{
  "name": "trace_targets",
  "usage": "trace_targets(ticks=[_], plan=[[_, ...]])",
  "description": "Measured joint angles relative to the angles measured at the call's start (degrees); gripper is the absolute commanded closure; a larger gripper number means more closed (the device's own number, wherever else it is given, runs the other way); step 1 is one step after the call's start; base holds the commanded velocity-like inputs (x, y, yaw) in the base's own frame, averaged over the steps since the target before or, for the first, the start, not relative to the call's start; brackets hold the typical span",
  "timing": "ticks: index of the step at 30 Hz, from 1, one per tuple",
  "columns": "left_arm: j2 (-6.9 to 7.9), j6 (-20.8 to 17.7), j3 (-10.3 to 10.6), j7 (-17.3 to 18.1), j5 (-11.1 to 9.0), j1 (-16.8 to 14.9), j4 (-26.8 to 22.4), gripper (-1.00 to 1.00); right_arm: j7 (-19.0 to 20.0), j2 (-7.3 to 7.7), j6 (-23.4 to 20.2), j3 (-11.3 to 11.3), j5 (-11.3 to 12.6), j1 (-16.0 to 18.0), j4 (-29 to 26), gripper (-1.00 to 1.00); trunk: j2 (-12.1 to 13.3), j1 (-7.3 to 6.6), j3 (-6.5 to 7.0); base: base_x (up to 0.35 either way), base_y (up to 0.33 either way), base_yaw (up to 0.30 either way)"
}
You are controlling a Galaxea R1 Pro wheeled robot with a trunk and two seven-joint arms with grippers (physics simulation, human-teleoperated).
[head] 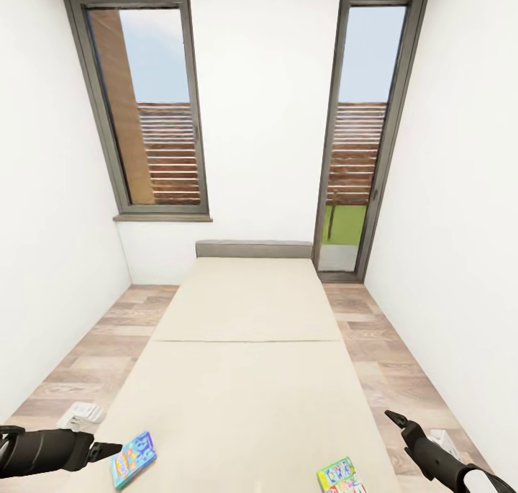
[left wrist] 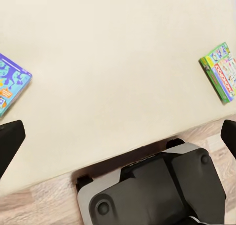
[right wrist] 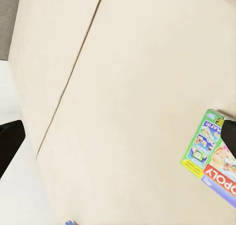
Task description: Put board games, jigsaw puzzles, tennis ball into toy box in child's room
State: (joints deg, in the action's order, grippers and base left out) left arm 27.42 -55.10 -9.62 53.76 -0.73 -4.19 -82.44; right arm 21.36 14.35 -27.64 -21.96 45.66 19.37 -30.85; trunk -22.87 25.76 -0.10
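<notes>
Both arms low at the foot of the bed (head: 248, 349), reaching forward. Left fingers (head: 108, 448) point inward beside the blue board game (head: 134, 460); the right gripper (head: 397, 419) is angled up, near the green board game (head: 339, 476). Both pairs spread wide, empty. Games lie flat on the beige mattress. Wood floor (head: 86, 363), white walls, two tall windows (head: 155, 111).

Your left arm (head: 43, 451) lies low and nearly level, its gripper (head: 108, 449) pointing inward. Your right arm (head: 446, 464) angles up, its gripper (head: 394, 417) raised. Both grippers stand parted wide, holding nothing.
</notes>
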Motion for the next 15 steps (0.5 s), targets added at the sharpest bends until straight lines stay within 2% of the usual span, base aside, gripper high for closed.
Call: trace_targets(ticks=[15], plan=[[-0.23,0.0,0.1,0.0,0.0,0.0,0.0,-1.0,0.0,-0.06,0.2,0.1,0.0,0.0,0.0,-1.0,0.0,0.0,0.0,0.088,0.022,0.0]])
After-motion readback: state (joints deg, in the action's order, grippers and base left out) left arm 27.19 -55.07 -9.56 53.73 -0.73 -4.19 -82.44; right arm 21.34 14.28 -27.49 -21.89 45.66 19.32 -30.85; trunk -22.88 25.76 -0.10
